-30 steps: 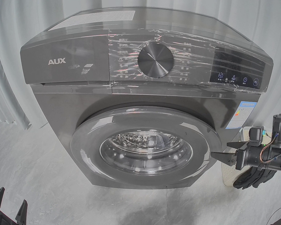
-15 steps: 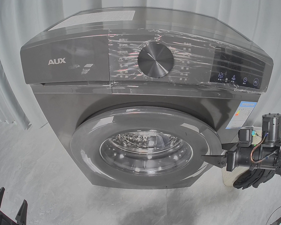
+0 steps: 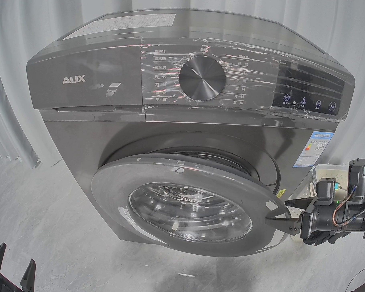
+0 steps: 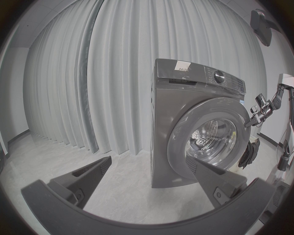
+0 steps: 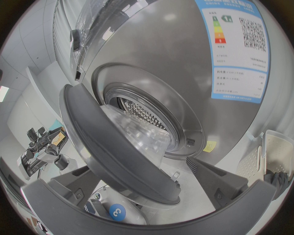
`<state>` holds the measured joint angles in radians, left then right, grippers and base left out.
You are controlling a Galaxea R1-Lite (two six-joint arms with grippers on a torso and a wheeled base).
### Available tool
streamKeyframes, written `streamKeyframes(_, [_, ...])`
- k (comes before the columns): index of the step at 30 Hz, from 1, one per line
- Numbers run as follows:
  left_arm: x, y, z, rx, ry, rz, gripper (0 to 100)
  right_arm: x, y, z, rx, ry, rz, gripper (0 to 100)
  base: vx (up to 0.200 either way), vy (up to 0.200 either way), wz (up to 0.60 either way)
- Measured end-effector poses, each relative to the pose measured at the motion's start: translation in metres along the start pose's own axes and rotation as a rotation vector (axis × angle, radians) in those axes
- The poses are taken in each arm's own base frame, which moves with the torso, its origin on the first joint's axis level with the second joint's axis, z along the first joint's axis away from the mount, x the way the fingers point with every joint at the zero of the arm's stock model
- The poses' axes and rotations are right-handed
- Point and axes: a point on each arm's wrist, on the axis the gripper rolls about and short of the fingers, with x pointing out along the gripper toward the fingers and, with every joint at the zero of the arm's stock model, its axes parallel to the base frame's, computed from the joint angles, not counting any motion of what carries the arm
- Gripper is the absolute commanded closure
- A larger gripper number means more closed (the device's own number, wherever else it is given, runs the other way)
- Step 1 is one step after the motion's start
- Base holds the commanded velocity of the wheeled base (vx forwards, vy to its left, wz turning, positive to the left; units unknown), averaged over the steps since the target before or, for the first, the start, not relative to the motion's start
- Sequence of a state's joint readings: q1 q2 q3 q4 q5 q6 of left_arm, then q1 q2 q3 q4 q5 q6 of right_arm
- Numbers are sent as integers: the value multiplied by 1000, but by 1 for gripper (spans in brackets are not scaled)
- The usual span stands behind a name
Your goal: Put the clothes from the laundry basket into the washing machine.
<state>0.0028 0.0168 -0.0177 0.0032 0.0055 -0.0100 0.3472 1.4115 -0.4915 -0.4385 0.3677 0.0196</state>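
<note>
Pulled ajar since a moment ago, the washing machine door (image 3: 187, 209) sits between the open right gripper's (image 3: 276, 212) fingers, the left gripper (image 3: 16, 254) waits open, and the clothes (image 3: 321, 239) on the laundry basket (image 3: 334, 173) are not yet loaded.

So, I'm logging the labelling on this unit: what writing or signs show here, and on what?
Washing machine, upper left of its front: brand logo, white capitals, legible.
Around the dial: program names, too small to read.
Touch panel: four icons.
Machine's top: printed sheet, blurred.
Front, right corner: energy label, small print unreadable.
</note>
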Motion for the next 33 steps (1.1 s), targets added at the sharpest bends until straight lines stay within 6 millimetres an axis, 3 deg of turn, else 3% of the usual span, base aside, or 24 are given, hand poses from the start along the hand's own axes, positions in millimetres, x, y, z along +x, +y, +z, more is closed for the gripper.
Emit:
streamKeyframes(8, [0,0,0,-1,0,-1,0,5,3,-2,-4,17,18,0,-200,0,0])
streamKeyframes(17, [0,0,0,1,0,-1,0,-1,8,-14,-4,46,33,0,0,0,0])
streamKeyframes(24, [0,0,0,0,0,-1,0,-8,9,-10,-13,8,3,0,-171,0,0])
streamKeyframes(33, [0,0,0,1,0,-2,0,8,6,-4,-10,31,-21,0,0,0,0])
